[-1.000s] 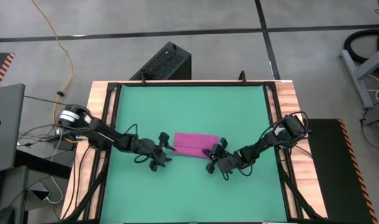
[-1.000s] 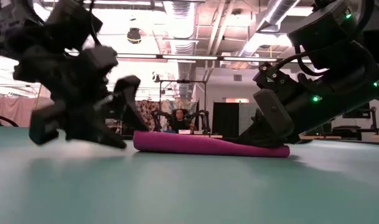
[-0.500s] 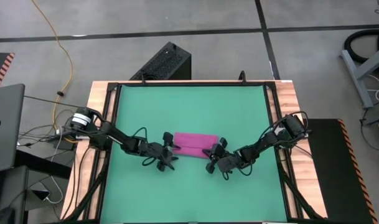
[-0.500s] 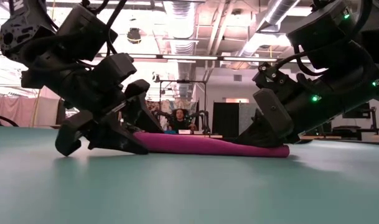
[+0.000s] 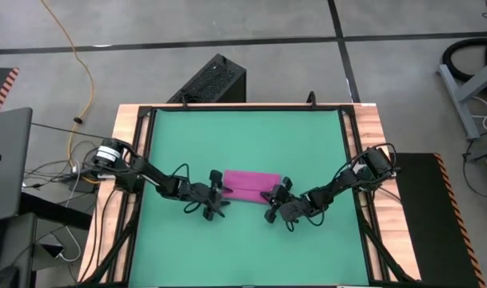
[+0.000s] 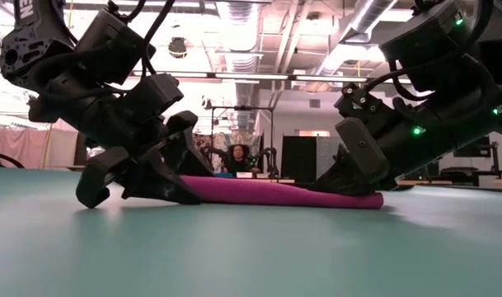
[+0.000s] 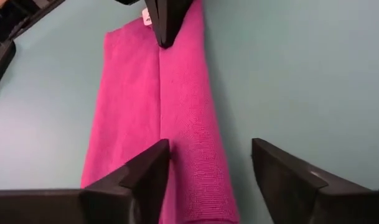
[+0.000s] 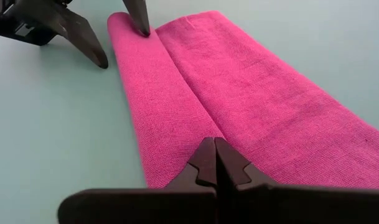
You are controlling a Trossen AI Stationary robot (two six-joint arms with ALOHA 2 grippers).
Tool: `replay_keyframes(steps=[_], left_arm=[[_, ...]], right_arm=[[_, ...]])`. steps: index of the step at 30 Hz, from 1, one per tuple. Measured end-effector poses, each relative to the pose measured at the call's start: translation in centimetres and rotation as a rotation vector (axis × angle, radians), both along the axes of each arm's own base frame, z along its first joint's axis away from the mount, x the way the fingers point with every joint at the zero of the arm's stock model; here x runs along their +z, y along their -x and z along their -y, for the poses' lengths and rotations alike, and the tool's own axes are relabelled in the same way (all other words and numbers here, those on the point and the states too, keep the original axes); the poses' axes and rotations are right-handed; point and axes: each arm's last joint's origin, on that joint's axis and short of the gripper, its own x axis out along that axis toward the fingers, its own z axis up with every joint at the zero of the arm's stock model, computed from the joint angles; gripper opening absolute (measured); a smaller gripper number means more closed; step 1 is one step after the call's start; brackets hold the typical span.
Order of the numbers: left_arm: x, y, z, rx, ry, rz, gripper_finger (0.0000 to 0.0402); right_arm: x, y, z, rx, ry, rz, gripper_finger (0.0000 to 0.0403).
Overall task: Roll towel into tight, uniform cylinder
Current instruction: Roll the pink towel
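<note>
Towel [image 5: 245, 185] lay flat near the middle of the green mat [image 5: 243, 140], partly rolled: one long edge curled into a low roll, the remainder spread flat alongside. White tag [image 7: 147, 17] visible at the towel end held by the right arm.

Left gripper [image 5: 217, 198] positioned at one end of the towel, fingers [image 7: 142, 177] spread wide, straddling the rolled edge with tips down at the mat. One finger set at the seam between roll and flat part, the other on bare mat just beside the roll.

Right gripper [image 5: 273, 198] positioned at the opposite end of the towel, fingers [image 8: 215, 163] pressed together, tips down on the seam between roll and flat part. Whether cloth was pinched between them: cannot tell.
</note>
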Motion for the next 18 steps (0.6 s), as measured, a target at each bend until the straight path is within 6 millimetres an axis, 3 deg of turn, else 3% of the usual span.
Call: replay_keyframes(steps=[12,18], left_arm=[[-0.4,0.4,-1.2,0.006,0.035,-0.006,0.0021],[-0.5,0.6,-1.2,0.048,0.105,-0.012,0.0007]], right_arm=[[0.0,0.0,0.0,0.0,-0.001,0.001,0.0008],[0.1,0.0,-0.3,0.018,-0.019,0.015,0.0008]])
